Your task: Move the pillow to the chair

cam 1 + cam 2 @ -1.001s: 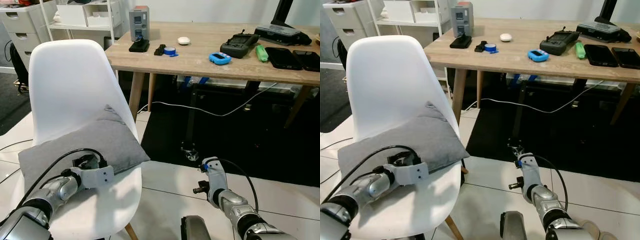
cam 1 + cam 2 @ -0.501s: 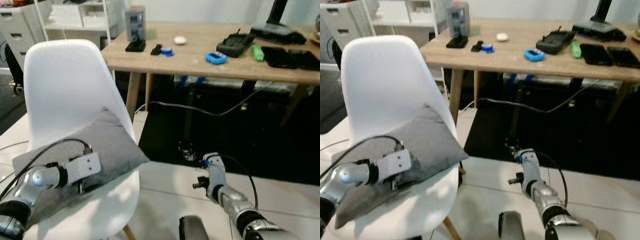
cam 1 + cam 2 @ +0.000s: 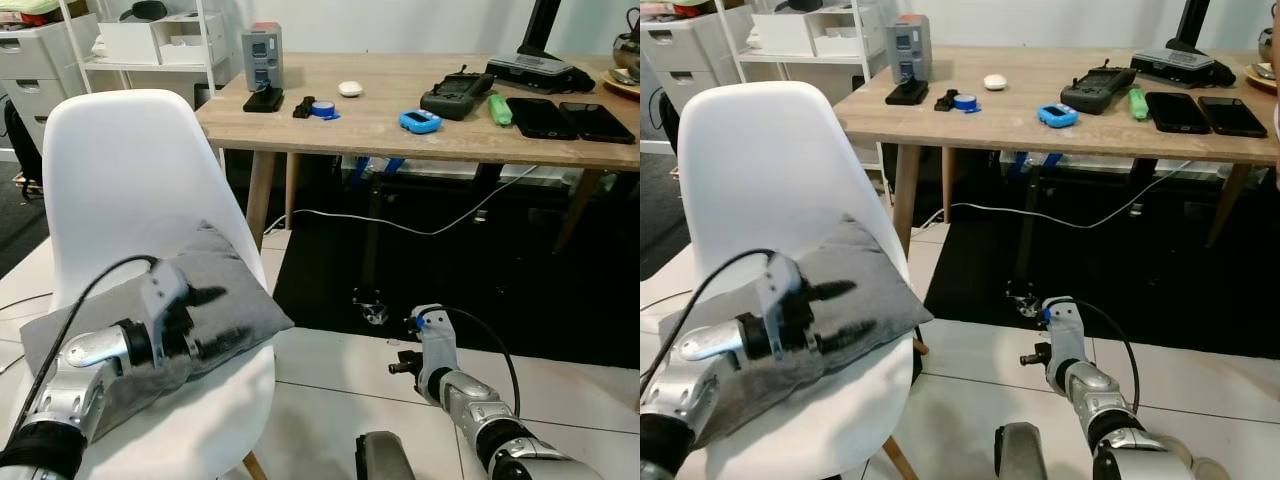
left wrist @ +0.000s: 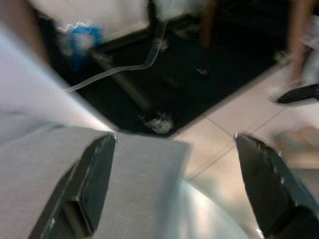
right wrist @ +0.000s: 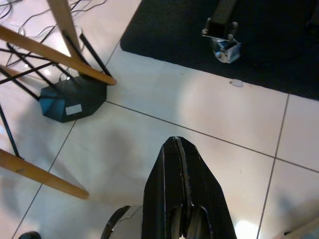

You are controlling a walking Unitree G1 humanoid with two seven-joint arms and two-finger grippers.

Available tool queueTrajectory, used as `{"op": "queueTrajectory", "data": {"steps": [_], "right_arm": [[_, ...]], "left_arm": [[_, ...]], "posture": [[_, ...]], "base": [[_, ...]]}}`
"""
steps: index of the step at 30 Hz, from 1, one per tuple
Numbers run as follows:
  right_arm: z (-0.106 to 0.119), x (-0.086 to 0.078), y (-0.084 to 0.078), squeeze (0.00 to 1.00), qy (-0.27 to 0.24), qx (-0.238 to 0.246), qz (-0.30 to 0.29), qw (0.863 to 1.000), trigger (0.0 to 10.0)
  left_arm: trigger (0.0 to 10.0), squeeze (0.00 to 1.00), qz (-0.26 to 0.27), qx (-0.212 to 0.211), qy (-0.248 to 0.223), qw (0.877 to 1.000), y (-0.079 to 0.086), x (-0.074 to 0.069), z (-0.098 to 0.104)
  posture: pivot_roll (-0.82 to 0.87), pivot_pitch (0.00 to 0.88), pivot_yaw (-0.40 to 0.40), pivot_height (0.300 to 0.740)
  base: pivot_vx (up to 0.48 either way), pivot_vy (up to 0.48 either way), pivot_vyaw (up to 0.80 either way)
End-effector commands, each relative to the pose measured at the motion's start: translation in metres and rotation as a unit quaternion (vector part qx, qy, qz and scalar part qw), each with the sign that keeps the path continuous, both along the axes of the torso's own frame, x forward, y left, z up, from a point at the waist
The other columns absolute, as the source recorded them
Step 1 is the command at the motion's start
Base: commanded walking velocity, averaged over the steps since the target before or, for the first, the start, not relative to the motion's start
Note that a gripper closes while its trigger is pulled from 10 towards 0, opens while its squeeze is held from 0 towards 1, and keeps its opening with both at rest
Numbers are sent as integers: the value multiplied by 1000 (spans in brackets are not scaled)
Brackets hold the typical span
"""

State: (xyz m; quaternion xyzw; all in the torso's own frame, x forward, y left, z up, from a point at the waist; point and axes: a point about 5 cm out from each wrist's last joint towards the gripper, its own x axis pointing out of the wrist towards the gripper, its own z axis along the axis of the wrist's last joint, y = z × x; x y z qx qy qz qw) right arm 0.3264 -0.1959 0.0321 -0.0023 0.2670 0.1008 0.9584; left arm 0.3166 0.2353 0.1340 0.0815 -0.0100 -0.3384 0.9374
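Left pincer [image 3: 836, 308] hovers just above the pillow with its two black fingers [image 4: 92, 179] spread wide apart, and it holds nothing. Right pincer [image 5: 181, 199] hangs low over the tiled floor [image 5: 164, 107] with its fingers pressed together, also holding nothing.

Behind everything stands the wooden desk [image 3: 400, 135], which carries many small things. Under it there is a dark mat [image 3: 460, 290] and a white cable [image 3: 420, 228] hanging between the legs.

The white chair [image 3: 130, 180] is in front of the robot, on its left side, near the corner of the desk. The grey pillow [image 3: 875, 275] lies on the seat of this chair and leans against the backrest, with one corner reaching a little over the seat's edge.

On the desk I can see a black controller [image 3: 455, 95], two dark phones [image 3: 565, 115] side by side, a small grey box [image 3: 261, 59], a blue device [image 3: 419, 121], a roll of blue tape [image 3: 323, 108], a green object [image 3: 498, 108] and a small white round thing [image 3: 350, 89].
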Motion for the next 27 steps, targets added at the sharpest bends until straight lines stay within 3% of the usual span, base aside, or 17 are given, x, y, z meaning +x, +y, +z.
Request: {"op": "queueTrajectory", "data": {"steps": [1,4,8,14,16,27], "right_arm": [[-2,-2,1,0,5,9,-5,1000,10000],[-4,-3,1,0,8,7,-4,1000,10000],[-5,-4,0,0,11,4,-2,1000,10000],[-4,-3,-2,0,9,-1,-3,1000,10000],[-3,-2,-1,0,8,0,-2,1000,10000],[-9,-8,0,0,17,2,1,1000,10000]], "left_arm": [[10000,0,69,-15,24,997,11,0,-13],[10000,0,119,-44,58,990,18,-4,-22],[10000,0,156,-41,73,984,23,-8,-30],[10000,0,211,6,96,973,28,-12,-51],[10000,0,244,32,109,963,28,-12,-63],[10000,0,310,25,132,941,35,-15,-75]], "posture": [[-181,57,-12,561],[-181,53,-14,571],[-177,43,-18,581],[-179,35,-19,601],[-181,39,-17,616],[-178,48,-14,661]], "base": [[0,0,0],[0,0,0],[0,0,0],[0,0,0],[0,0,0],[0,0,0]]}}
